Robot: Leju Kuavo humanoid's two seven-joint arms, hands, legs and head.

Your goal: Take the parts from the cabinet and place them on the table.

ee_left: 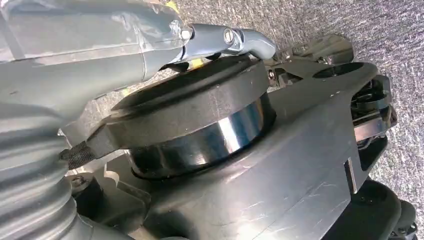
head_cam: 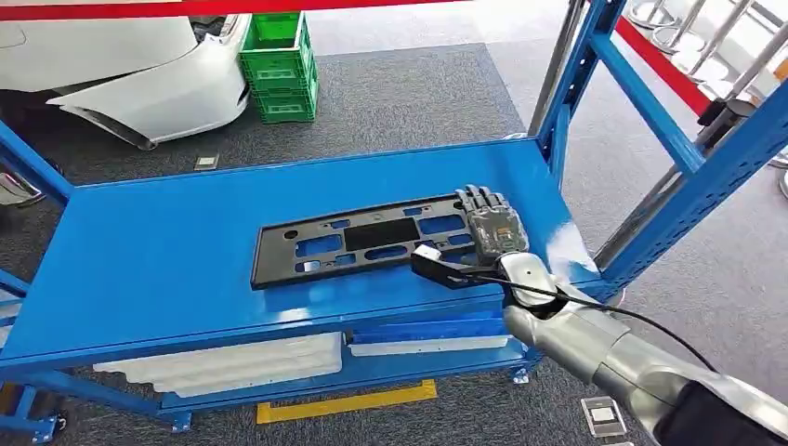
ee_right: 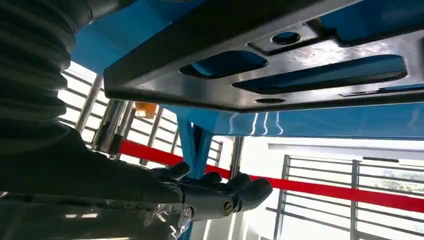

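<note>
A flat black plastic plate (head_cam: 362, 240) with several cut-outs lies on the top board of the blue cabinet (head_cam: 149, 251), right of the middle. My right hand (head_cam: 491, 223) reaches in from the right, its fingers spread over the plate's right end. In the right wrist view a gap shows between the dark fingers (ee_right: 215, 186) and the plate (ee_right: 260, 65), so nothing is held. My left hand (ee_left: 165, 35) hangs down by my body. Its grey thumb shows, with nothing seen in it, and its fingers are hidden.
Blue uprights and a slanted brace (head_cam: 650, 102) stand just right of my right arm. White parts (head_cam: 232, 362) lie on the lower shelf. Green crates (head_cam: 279, 65) and a white car bumper (head_cam: 139, 88) sit on the carpet behind the cabinet.
</note>
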